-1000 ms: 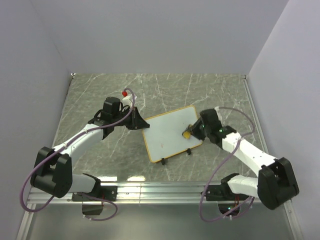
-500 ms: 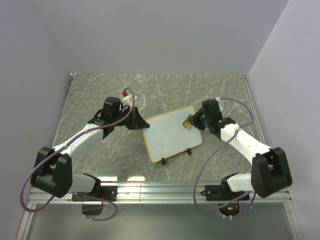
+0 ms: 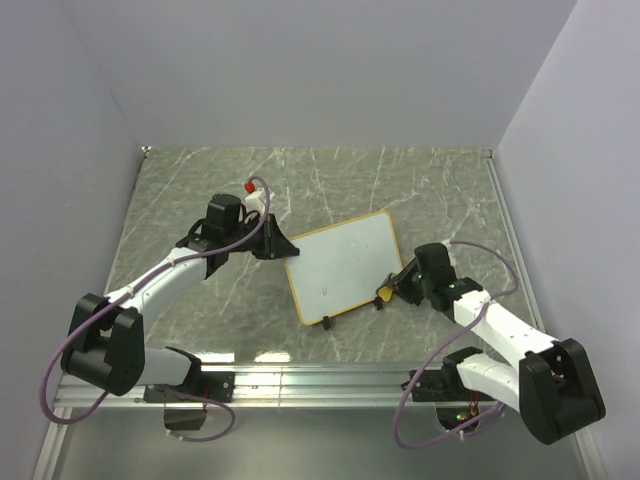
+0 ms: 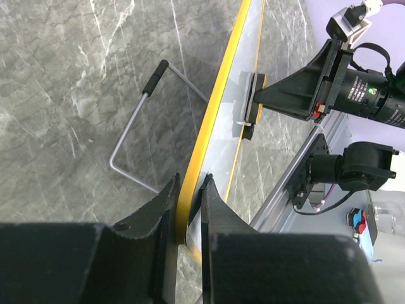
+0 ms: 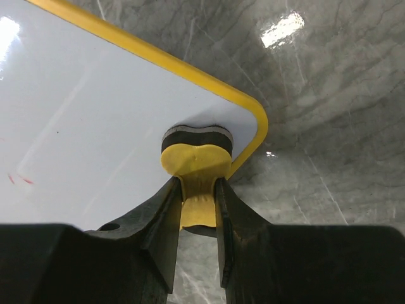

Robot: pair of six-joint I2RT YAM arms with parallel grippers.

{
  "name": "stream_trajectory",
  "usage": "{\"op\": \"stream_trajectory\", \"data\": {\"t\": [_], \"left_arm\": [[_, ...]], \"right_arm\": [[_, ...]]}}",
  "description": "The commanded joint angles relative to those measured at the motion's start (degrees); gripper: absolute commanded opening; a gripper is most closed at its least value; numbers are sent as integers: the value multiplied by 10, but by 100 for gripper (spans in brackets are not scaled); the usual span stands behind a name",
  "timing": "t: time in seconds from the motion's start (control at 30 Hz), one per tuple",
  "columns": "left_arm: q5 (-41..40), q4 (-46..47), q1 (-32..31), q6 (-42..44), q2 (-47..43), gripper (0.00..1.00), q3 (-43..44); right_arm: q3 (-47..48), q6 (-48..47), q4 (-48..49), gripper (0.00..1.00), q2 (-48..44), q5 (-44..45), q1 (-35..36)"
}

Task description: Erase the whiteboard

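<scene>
- Top view: the whiteboard (image 3: 345,262) is seen lying askew in the middle of the table (image 3: 190,190), between the arms. Its far-left corner is clamped by the left gripper (image 3: 282,248). A yellow eraser (image 3: 385,293) is held at its near-right corner by the right gripper (image 3: 392,288). A small red mark (image 3: 323,291) is visible near the front edge.
- Left wrist view: the fingers are closed tight on the yellow frame (image 4: 215,120), with a wire stand (image 4: 136,126) beside it. The board is judged thin, light and stiff. Its glossy face looks slippery, so the frame is the place to hold it.
- Right wrist view: the eraser is pinched between closed fingers, and its dark pad is pressed just inside the rounded corner. Sliding under wiping pressure is likely unless the board is pinned.
</scene>
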Motion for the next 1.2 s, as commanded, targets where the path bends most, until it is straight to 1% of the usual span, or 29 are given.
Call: {"op": "stream_trajectory", "data": {"t": [0.0, 0.2, 0.3, 0.5, 0.63, 0.77, 0.9, 0.93, 1.1, 1.17], "left_arm": [[-110, -88, -5, 68, 28, 0, -14], [-110, -87, -5, 70, 32, 0, -13], [-110, -87, -6, 70, 34, 0, -13], [-116, -88, -5, 70, 32, 0, -13], [-118, -88, -5, 69, 34, 0, -14], [-120, -88, -5, 67, 34, 0, -13], [-124, -87, -5, 66, 36, 0, -12], [-122, -86, -5, 65, 37, 0, -12], [-123, -84, -5, 64, 42, 0, -12], [-123, -83, -5, 64, 44, 0, -11]], "right_arm": [[30, 5, 14, 0, 16, 4, 1], [157, -15, 9, 0, 102, 12, 1], [237, -19, 6, 0, 145, 8, 3], [317, -5, 7, 0, 215, -7, 3], [340, -7, 1, 0, 246, -14, 12], [307, -1, 5, 0, 232, -19, 36], [223, 41, 23, 0, 181, -36, 72], [214, 50, 22, 0, 173, -37, 84], [199, 81, -11, 0, 141, -30, 169], [202, 75, -36, 0, 147, -31, 179]]}}
